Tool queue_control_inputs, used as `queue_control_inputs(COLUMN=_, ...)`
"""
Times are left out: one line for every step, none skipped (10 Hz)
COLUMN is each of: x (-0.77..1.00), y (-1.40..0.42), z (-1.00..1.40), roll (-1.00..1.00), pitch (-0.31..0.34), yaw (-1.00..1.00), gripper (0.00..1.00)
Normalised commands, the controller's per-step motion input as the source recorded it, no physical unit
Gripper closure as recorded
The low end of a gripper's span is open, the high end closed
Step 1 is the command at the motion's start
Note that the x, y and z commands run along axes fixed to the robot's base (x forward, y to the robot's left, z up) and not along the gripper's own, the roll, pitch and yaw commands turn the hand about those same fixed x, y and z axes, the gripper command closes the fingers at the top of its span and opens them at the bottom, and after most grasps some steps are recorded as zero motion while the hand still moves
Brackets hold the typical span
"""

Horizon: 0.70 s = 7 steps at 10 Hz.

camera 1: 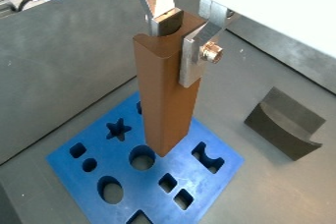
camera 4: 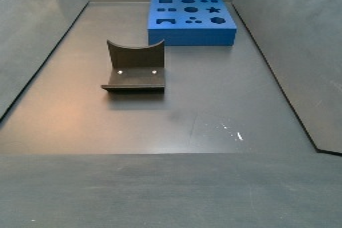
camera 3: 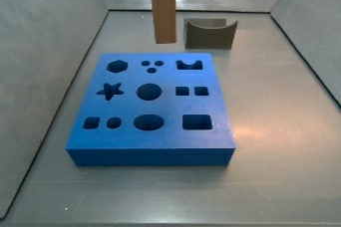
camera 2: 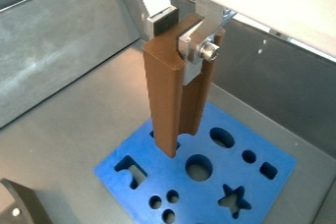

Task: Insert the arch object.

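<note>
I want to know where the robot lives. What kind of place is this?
Probably a robot test bench: a grey walled bin, a blue board with shaped holes, and the claw holding the brown bar above it.

pincer (camera 1: 176, 33) above blue board (camera 1: 79, 169), grey block (camera 1: 285, 122) aside

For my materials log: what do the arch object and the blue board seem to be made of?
Arch object, resting on the floor near the board: probably matte plastic or painted wood; uniform grey-brown, no grain visible. Blue board: likely matte plastic or foam; even saturated colour, clean-cut holes.
</note>
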Motion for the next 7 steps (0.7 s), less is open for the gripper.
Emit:
queue_control_inputs(x=0.33, y=0.35, z=0.00, roll=0.13, pitch=0.074, yaw=-0.56, gripper=1.00)
queue_control_inputs(x=0.43, y=0.39, z=-0.01, roll=0.12, pitch=0.084, yaw=-0.49, gripper=1.00)
queue_control_inputs(x=0.44, y=0.41, z=-0.04, roll=0.13, pitch=0.096, yaw=-0.47, gripper=1.00)
queue_control_inputs(x=0.43, y=0.41, z=-0.05, roll=0.13, pitch=0.099, yaw=-0.47, gripper=1.00)
queue_control_inputs(x=0.40, y=0.41, z=-0.14, roll=0.17, pitch=0.123, yaw=-0.46, gripper=1.00)
queue_control_inputs(x=0.27, y=0.29, z=-0.18, roll=0.16, pitch=0.071, yaw=-0.65, gripper=1.00)
queue_control_inputs(x=0.18, y=0.20, z=-0.17, roll=0.13, pitch=0.026, yaw=-0.78, gripper=1.00)
